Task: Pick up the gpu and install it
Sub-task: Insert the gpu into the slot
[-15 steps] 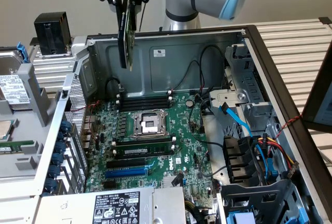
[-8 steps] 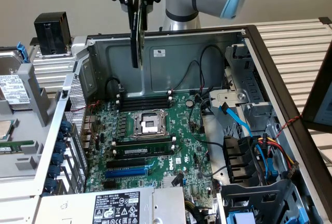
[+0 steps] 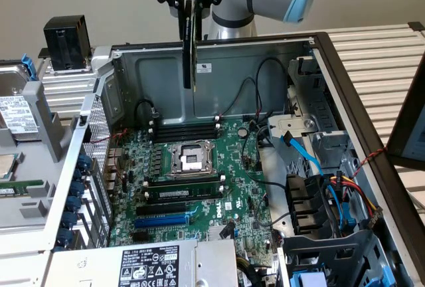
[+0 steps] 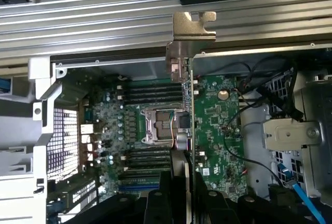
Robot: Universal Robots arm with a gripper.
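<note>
Black fingers (image 4: 165, 195) of the gripper (image 4: 185, 180) clamp narrowly on the gpu (image 4: 190, 94), gripping it from both faces and holding it on edge. Its steel bracket (image 4: 191, 29) points away from the wrist. In the exterior view the gripper (image 3: 189, 4) carries the gpu (image 3: 188, 54) as a thin dark strip. It hangs upright, high over the socket (image 3: 191, 159) and well apart from the motherboard (image 3: 199, 187) inside the open case (image 3: 265, 68).

Seen from the wrist, the card's edge runs just beside the socket (image 4: 158, 125). How far it hangs above the socket is hard to judge from either angle. Memory sticks (image 3: 182, 191) lie just beside the socket on the near side. A blue slot (image 3: 163, 220) sits further out on that same side, nothing seated in it.

The card looks light and stiff, a small board under a plastic shroud, so weight should not trouble the grip. Glossy ribbed plastic is likely to be slippery, and the board beneath is fragile, with bare solder and small parts that a hard pinch could crack. A hold across the two flat faces, near the edge opposite the contacts, looks safest. That keeps the pads off the connector edge and leaves the bracket free. Any tilt in the hold would likely show up as a skewed connector edge over the socket's side of the board.
</note>
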